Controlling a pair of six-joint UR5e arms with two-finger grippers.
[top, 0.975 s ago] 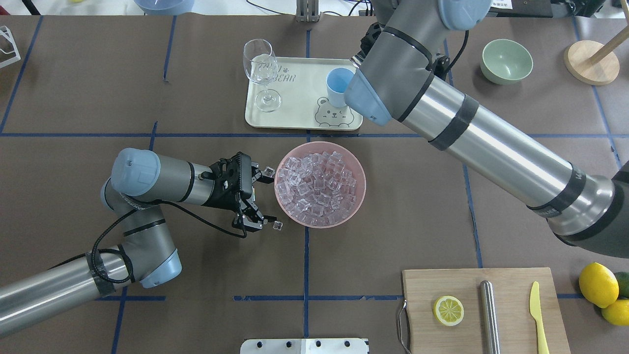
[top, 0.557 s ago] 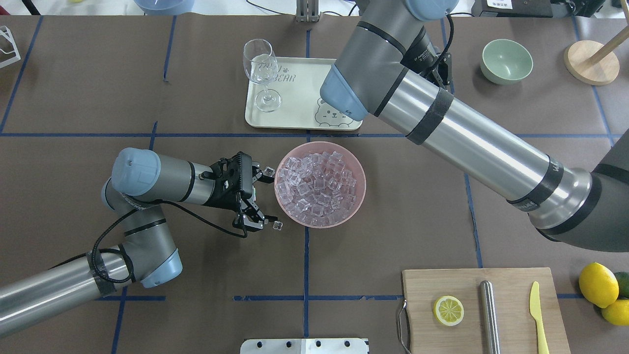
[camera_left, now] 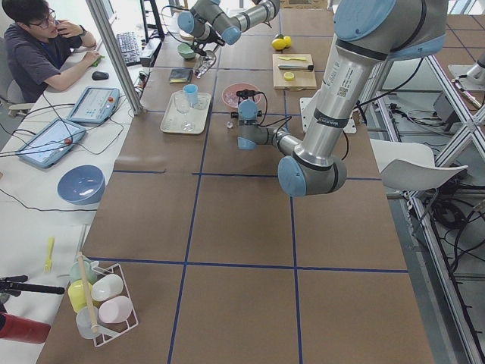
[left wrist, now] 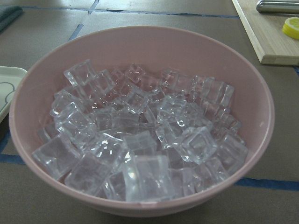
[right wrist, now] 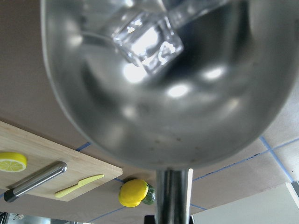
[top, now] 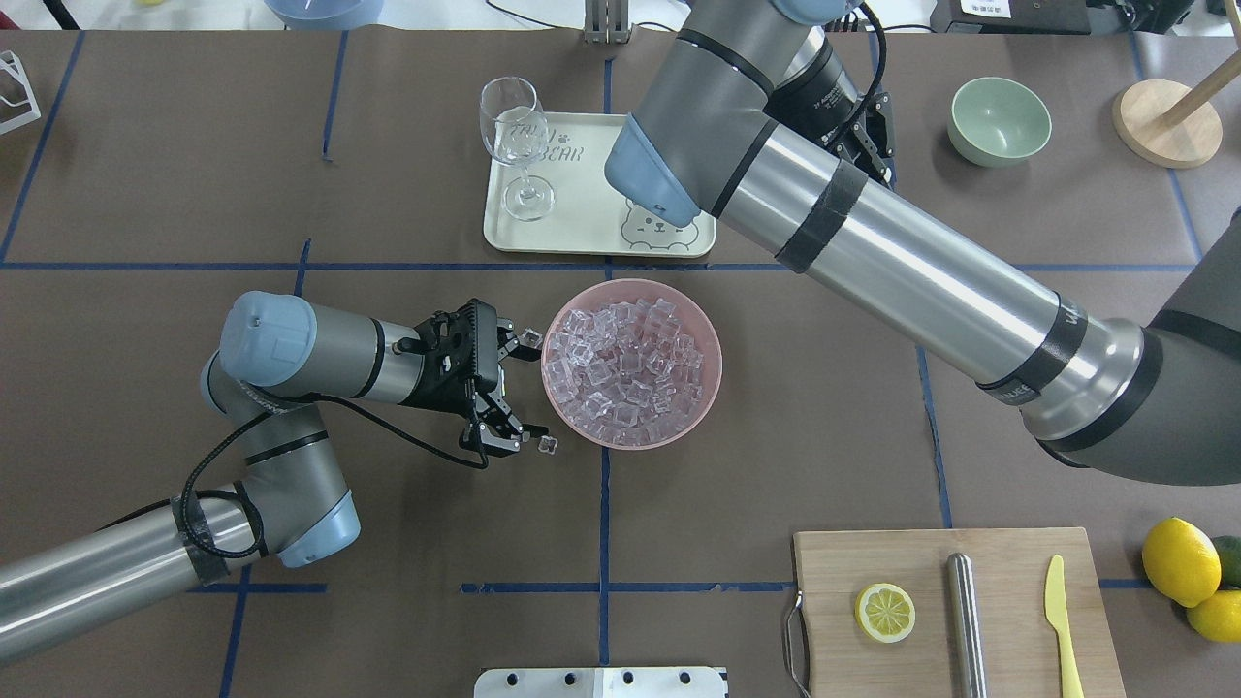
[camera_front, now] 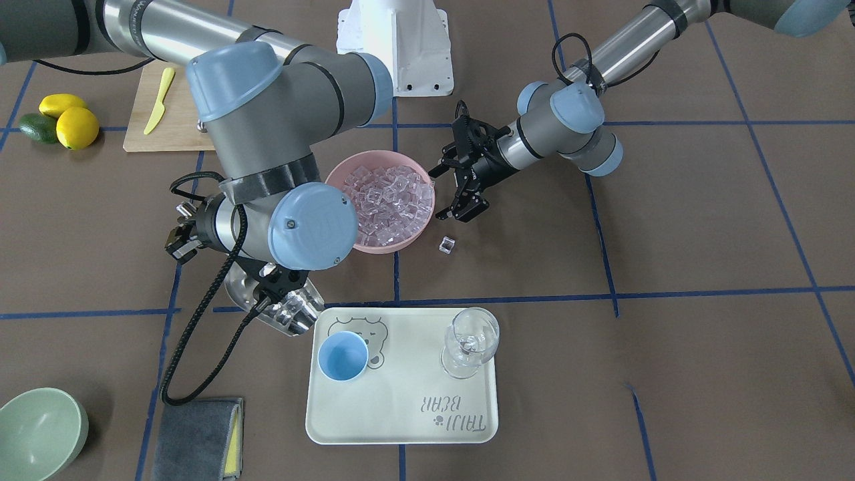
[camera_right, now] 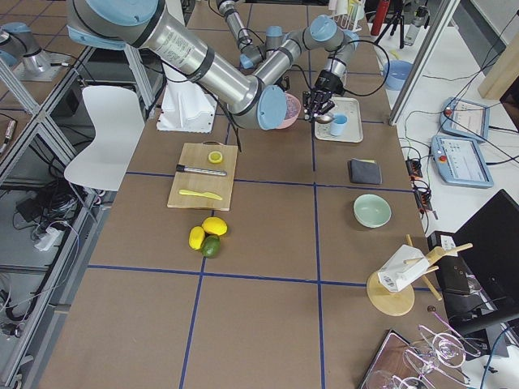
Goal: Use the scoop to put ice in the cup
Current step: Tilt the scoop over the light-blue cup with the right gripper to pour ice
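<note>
My right gripper (top: pixel 868 136) is shut on the handle of the steel scoop (camera_front: pixel 244 290). It holds the scoop tilted above the table, just off the tray's corner. Clear ice (right wrist: pixel 149 39) lies in the trough, near its mouth (camera_front: pixel 294 314). The light-blue cup (camera_front: pixel 343 356) stands empty on the cream tray (camera_front: pixel 401 427), close beside the scoop's mouth; the right arm hides it in the overhead view. More ice (left wrist: pixel 140 135) fills the pink bowl (top: pixel 713 364). My left gripper (top: pixel 524 393) is open and empty, right beside the bowl.
A wine glass (camera_front: pixel 471 341) stands on the tray. A loose ice cube (camera_front: pixel 446 245) lies by the left gripper. A cutting board (top: pixel 834 562) holds a lemon slice, a steel cylinder (top: pixel 965 625) and a yellow knife. A green bowl (top: pixel 999 119) and a grey cloth (camera_front: pixel 197 437) lie beyond.
My right arm has swung left in the overhead view and now covers the cup. The left arm and the pink bowl have not moved.
</note>
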